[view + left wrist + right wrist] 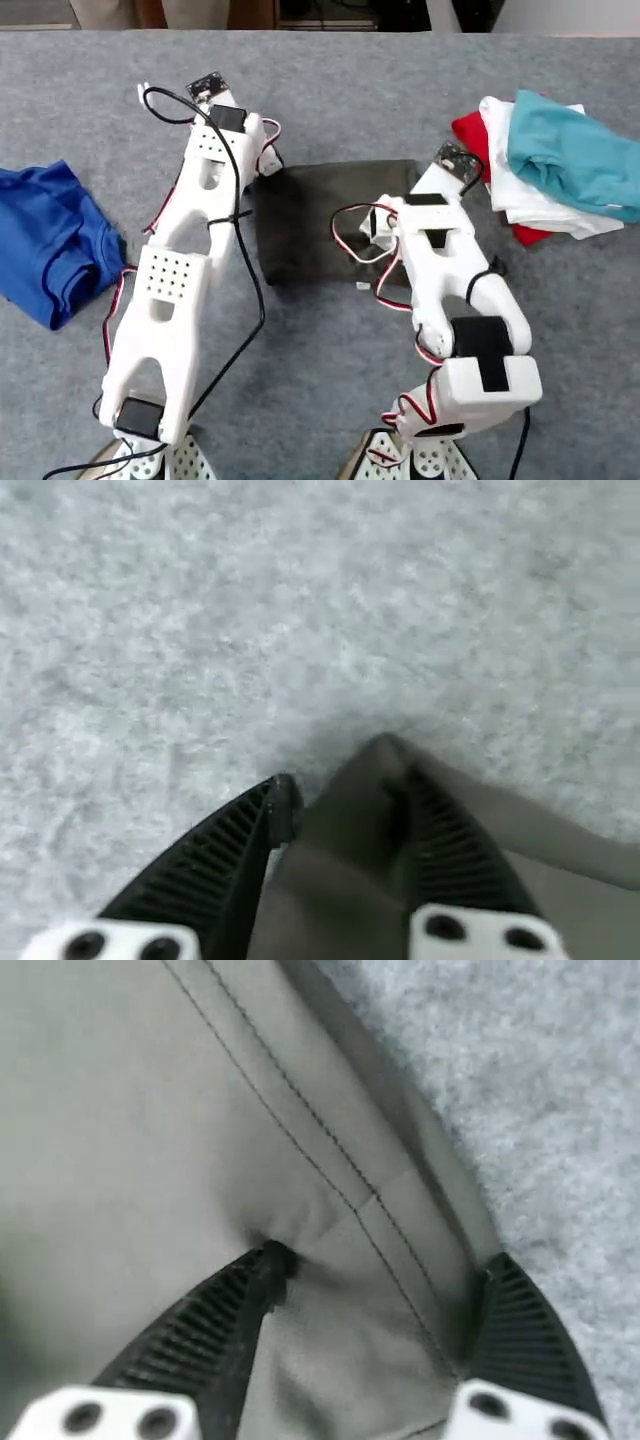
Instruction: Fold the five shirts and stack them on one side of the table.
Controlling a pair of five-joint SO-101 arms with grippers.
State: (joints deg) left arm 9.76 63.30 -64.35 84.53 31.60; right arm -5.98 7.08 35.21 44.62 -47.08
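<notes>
A dark olive shirt (325, 220) lies partly folded at the table's middle. My left gripper (266, 162) sits at its far left corner; in the left wrist view the gripper (345, 798) is closing on a raised peak of olive shirt (350, 860) fabric. My right gripper (458, 168) is at the shirt's near right corner. There the gripper (385, 1265) stands open, its fingertips (262, 1270) pressed down on the olive shirt (150, 1140), straddling the stitched hem. A blue shirt (50, 240) lies crumpled at the left edge.
A loose pile at the far right holds a teal shirt (575, 150), a white shirt (530, 205) and a red shirt (472, 132). Grey carpet-like table cover (330, 90) shows bare along the far side and in front of the olive shirt.
</notes>
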